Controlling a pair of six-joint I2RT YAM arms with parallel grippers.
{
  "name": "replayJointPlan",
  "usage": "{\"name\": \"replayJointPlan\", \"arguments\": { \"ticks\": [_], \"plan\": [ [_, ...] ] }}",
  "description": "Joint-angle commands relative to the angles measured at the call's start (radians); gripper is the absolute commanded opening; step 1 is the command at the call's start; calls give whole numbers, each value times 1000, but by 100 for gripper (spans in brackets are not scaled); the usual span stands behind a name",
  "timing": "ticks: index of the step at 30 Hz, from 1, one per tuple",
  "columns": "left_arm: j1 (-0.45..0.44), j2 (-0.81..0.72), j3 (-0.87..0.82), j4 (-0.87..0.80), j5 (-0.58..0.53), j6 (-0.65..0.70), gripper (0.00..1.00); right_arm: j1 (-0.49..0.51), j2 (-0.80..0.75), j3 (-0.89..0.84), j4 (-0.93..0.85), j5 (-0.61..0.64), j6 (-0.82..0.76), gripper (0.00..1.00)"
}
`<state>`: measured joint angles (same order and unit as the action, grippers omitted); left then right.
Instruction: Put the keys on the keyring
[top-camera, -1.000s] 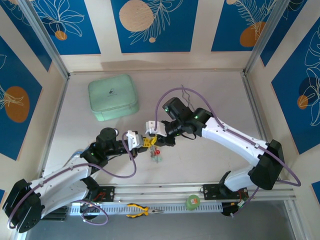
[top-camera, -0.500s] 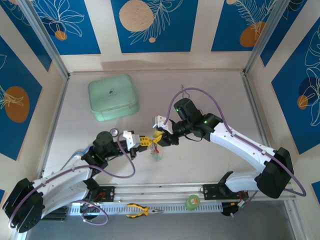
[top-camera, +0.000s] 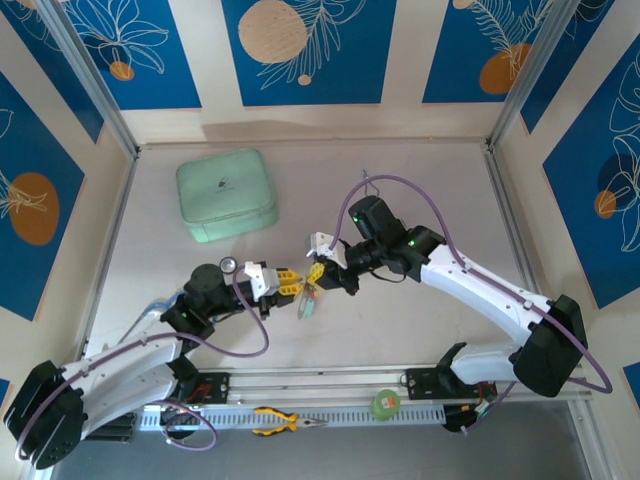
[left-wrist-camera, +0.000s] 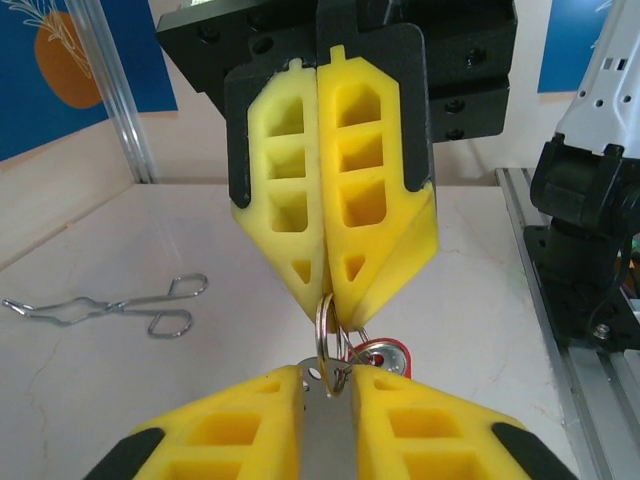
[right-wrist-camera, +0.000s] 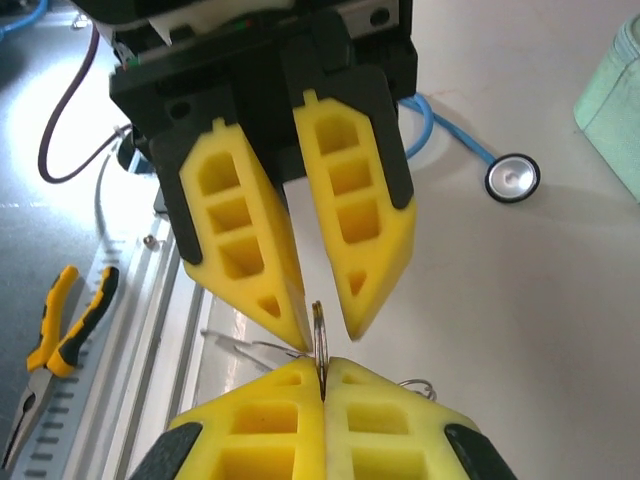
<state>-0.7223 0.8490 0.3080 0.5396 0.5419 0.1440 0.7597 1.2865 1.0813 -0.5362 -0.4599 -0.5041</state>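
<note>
My two grippers meet tip to tip over the middle of the table. The right gripper (top-camera: 320, 272) (right-wrist-camera: 322, 368) is shut on a thin wire split ring (right-wrist-camera: 319, 320) (left-wrist-camera: 327, 325), gripped edge-on. Facing it, the left gripper (top-camera: 290, 283) (left-wrist-camera: 325, 375) has its jaws slightly parted on either side of that ring, so it is open. In the gap between the left fingers shows a flat grey metal piece with a small hole, a key (left-wrist-camera: 325, 430), and the wire ring passes through the hole. A red-tagged key (left-wrist-camera: 385, 355) hangs behind. More keys (top-camera: 307, 306) dangle below the tips.
A mint green case (top-camera: 227, 193) lies at the back left. Thin silver tongs (left-wrist-camera: 110, 305) rest on the table behind. A blue tube with a round metal disc (right-wrist-camera: 512, 177) is by the left arm. Yellow-handled pliers (top-camera: 285, 421) and a green roll (top-camera: 385, 403) lie on the front rail.
The right gripper has closed onto the wire ring. The left gripper's jaws have parted a little. Earlier, the right gripper shifted slightly right.
</note>
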Motion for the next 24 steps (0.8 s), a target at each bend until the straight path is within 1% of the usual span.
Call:
{"name": "replayJointPlan", "arguments": {
  "ticks": [1,3,5,8,12,15,17,19,20,21,22,23,24],
  "plan": [
    [0,-39,63,-151,-16,82,23,16,14,69,-105,56,-93,0],
    [-1,-40,81,-199,-27,101,29,36,36,98,-153,109,-132,0],
    [0,-32,97,-228,-26,117,30,55,63,124,-188,142,-157,0],
    [-1,-13,113,-240,-16,127,29,76,80,147,-198,160,-171,0],
    [-1,11,131,-260,0,146,21,96,96,175,-205,166,-182,0],
    [-1,23,145,-275,20,162,7,108,106,192,-205,172,-186,0],
    [-1,25,151,-287,31,168,0,110,109,200,-204,170,-173,0],
    [-1,20,154,-302,35,172,0,96,95,185,-184,152,-146,0],
    [-1,14,150,-303,34,174,0,83,81,172,-166,141,-123,2],
    [-1,8,146,-298,33,172,0,69,68,155,-149,132,-99,11],
    [-1,3,137,-284,31,165,0,50,50,131,-127,114,-69,21],
    [0,-5,124,-258,27,150,0,31,32,104,-104,96,-36,28],
    [-1,-9,113,-230,20,135,0,20,18,80,-86,79,-9,31]
  ]
}}
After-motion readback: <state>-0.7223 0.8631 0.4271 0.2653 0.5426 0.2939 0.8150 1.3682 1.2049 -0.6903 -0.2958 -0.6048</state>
